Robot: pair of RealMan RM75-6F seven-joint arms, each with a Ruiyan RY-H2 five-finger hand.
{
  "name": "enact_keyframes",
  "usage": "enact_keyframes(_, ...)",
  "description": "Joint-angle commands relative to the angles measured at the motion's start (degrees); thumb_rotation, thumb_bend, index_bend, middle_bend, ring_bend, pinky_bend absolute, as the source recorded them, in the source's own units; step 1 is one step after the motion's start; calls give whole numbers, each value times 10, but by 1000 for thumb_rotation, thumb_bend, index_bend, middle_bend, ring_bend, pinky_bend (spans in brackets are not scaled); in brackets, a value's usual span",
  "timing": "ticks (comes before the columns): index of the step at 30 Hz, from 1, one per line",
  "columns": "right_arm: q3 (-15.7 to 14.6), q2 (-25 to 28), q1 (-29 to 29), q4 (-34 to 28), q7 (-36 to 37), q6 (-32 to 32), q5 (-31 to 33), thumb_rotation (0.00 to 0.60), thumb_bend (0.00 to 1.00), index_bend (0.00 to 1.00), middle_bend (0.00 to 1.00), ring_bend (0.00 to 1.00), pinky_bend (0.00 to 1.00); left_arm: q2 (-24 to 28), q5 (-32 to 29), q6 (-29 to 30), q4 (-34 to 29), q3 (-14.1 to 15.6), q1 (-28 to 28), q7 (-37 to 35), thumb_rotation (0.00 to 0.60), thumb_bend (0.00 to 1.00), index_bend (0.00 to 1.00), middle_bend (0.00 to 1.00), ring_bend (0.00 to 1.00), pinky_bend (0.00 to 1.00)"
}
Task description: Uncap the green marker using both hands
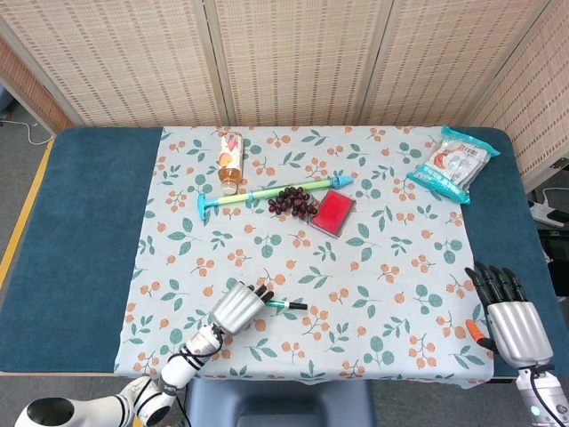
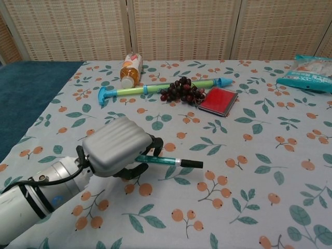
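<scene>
The green marker [image 2: 168, 161] has a green barrel and a black cap pointing right. My left hand [image 2: 115, 150] grips its left end and holds it just above the floral cloth, near the table's front edge. In the head view the marker [image 1: 286, 305] sticks out to the right of the left hand [image 1: 238, 309]. My right hand [image 1: 508, 313] hovers off the table's front right corner with its fingers spread and nothing in it. The chest view does not show the right hand.
At the back of the cloth lie a small bottle [image 1: 230, 158], a long blue-green toy stick [image 1: 271, 191], a bunch of dark grapes [image 1: 293, 202] and a red pad [image 1: 333, 212]. A snack bag [image 1: 454, 164] lies at the far right.
</scene>
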Motion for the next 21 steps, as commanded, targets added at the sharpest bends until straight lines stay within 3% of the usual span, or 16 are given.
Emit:
enact_keyframes(1, -5, -36, 9, 16, 7, -1, -26, 600, 206, 0, 0, 0, 0, -3, -4, 7, -4, -4, 3, 30, 600, 486, 882, 974, 824, 1000)
enact_keyframes(6, 1, -95, 37, 6, -34, -27, -48, 600, 206, 24, 0, 0, 0, 10, -35, -16, -52, -26, 0, 125, 600, 497, 905, 992, 827, 1000)
enact_keyframes(11, 19, -149, 73, -24, -116, -77, -33, 600, 206, 143, 0, 0, 0, 11, -77, -32, -111, -56, -4, 187, 600, 502, 909, 995, 828, 1000)
enact_keyframes(21, 80, -295, 140, 10, -191, -115, 12, 600, 206, 366, 0, 0, 0, 11, -116, -34, -188, -62, -3, 246, 600, 510, 910, 996, 827, 1000)
